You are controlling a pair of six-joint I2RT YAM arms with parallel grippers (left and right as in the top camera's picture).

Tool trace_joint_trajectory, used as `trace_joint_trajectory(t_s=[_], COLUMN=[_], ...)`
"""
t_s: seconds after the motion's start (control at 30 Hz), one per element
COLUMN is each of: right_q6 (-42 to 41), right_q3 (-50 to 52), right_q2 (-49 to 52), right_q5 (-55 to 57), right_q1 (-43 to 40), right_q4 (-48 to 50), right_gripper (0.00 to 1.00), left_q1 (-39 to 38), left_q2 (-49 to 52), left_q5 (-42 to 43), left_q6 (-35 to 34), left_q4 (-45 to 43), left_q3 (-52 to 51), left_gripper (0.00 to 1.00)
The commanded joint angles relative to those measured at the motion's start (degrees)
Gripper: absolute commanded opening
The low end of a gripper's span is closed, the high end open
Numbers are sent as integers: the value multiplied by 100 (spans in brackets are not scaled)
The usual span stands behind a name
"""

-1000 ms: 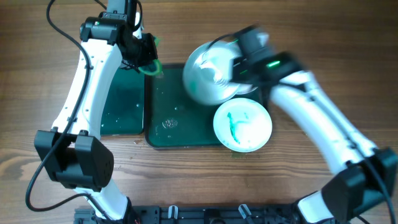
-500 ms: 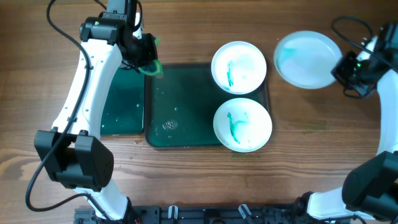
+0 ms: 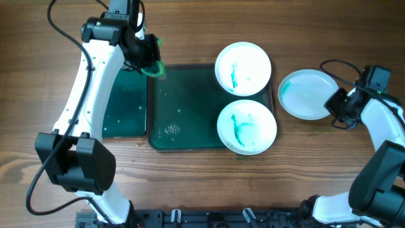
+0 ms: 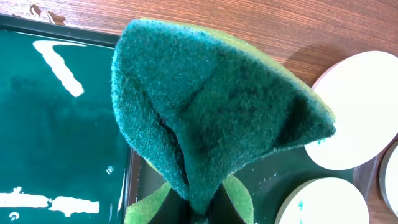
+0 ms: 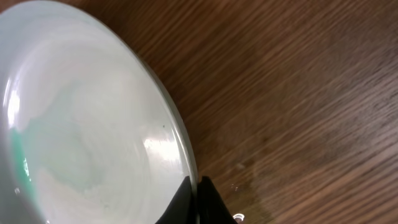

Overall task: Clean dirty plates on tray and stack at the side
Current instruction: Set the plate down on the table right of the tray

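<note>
1. The right gripper [image 5: 194, 198] has its fingers closed on the rim of one plate [image 5: 81, 124], pinching it at the plate's 4 o'clock in the overhead view.
2. That plate has travelled. A second ago it was over the tray [image 3: 183, 107], and half a second ago it was out at 2 o'clock. Now it sits low beside the tray's 3 o'clock edge, though contact with the table [image 3: 304, 164] cannot be judged.
3. It looks mostly wiped, with a faint teal trace near its 9 o'clock rim.
4. The left gripper [image 4: 194, 213] stays clamped on the folded green cloth [image 4: 211, 112], unmoved over the tray's 11 o'clock corner.
5. Two smeared plates [image 3: 243, 68] [image 3: 247, 126] remain on the tray's right end, so the side stack is likely just starting.
</note>
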State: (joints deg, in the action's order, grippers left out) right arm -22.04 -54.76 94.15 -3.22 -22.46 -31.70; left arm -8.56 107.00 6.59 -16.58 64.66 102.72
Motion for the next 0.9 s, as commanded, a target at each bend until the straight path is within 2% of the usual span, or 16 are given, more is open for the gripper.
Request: trace_joint_trajectory(t_s=[0.0, 0.1, 0.13, 0.17, 0.2, 0.33, 0.53, 0.7, 0.87], right_q6=[-96, -42, -44, -46, -39, 269, 479, 887, 986], right_q3=[68, 68, 68, 66, 44, -498, -1644, -1578, -1130], right_q2=[-72, -72, -72, -72, -74, -83, -188, -188, -184], right_q5=[354, 356, 352, 348, 317, 0, -1316, -1611, -1554], right_q1=[-31, -31, -31, -31, -31, -28, 199, 997, 1722], right_q4=[295, 382, 323, 262, 160, -815, -2625, -3252, -3359], right_gripper=[4, 4, 8, 17, 31, 41, 41, 41, 39], left_q1=[4, 4, 4, 4, 4, 4, 4, 4, 4], left_q2=[-2, -2, -2, -2, -2, -2, -2, 2, 4], left_q5=[87, 87, 90, 90, 90, 87, 90, 90, 87], left_q6=[114, 114, 114, 114, 116, 116, 116, 116, 116], left_q4=[-13, -11, -11, -11, -11, -11, -11, 9, 59], left_q3=[31, 31, 31, 31, 31, 31, 31, 31, 31], left_gripper=[4, 4, 4, 4, 4, 4, 4, 4, 4])
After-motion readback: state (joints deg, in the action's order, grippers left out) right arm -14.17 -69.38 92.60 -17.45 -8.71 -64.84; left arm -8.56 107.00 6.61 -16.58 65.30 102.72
